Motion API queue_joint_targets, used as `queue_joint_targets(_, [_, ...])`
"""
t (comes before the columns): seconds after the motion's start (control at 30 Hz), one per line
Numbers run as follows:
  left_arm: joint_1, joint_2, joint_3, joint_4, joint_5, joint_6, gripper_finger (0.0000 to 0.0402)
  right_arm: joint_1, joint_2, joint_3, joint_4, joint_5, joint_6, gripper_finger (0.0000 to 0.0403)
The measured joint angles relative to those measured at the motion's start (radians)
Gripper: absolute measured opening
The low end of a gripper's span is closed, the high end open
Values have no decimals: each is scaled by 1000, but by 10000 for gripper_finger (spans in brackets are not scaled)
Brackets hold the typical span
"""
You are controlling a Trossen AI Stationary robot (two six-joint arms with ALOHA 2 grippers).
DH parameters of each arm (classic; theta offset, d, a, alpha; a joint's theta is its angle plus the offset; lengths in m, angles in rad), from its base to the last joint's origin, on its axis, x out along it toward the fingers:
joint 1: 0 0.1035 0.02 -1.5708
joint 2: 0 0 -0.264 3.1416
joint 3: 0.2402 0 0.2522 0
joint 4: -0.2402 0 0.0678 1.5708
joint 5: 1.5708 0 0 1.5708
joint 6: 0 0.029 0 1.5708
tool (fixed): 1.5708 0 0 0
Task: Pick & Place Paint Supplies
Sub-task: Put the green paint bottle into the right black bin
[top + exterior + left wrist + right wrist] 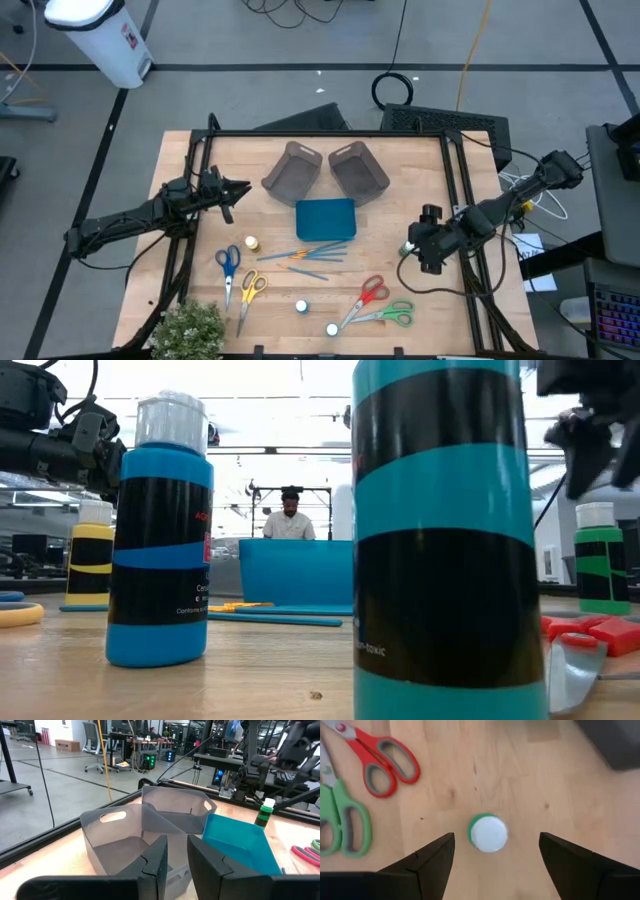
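Note:
My right gripper point(492, 851) points down, open, over a white-capped green paint bottle point(488, 833) that stands upright on the table at the right point(404, 251); one finger is on each side of the cap, neither touching. Red scissors point(370, 292) and green scissors point(395, 315) lie nearby. Blue scissors point(228, 262), yellow scissors point(250, 288), a yellow bottle point(252, 243), a blue bottle point(301, 307), a teal bottle point(332, 328) and thin brushes point(312, 255) rest on the wood. My left gripper point(176, 851) waits level at the table's left, a narrow gap between its fingers, holding nothing.
Two grey-brown bins point(292, 168) point(358, 168) stand at the back middle, with a teal tray point(325, 218) just in front of them. A small plant point(188, 328) sits at the near left edge. A dark frame point(330, 133) borders the table. A person shows in the room behind point(290, 520).

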Motion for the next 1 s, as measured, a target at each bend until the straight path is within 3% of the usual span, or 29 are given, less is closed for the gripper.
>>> queue_joint_targets(0.27, [0,0,0,0,0,0,81,-4,0,-127,120,-1,-51,279])
queue_joint_targets(0.73, [0,0,0,0,0,0,81,-3,-23,-128,179,1,-61,276])
queue_joint_targets(1.0, [0,0,0,0,0,0,81,-3,-23,-128,169,1,-61,224])
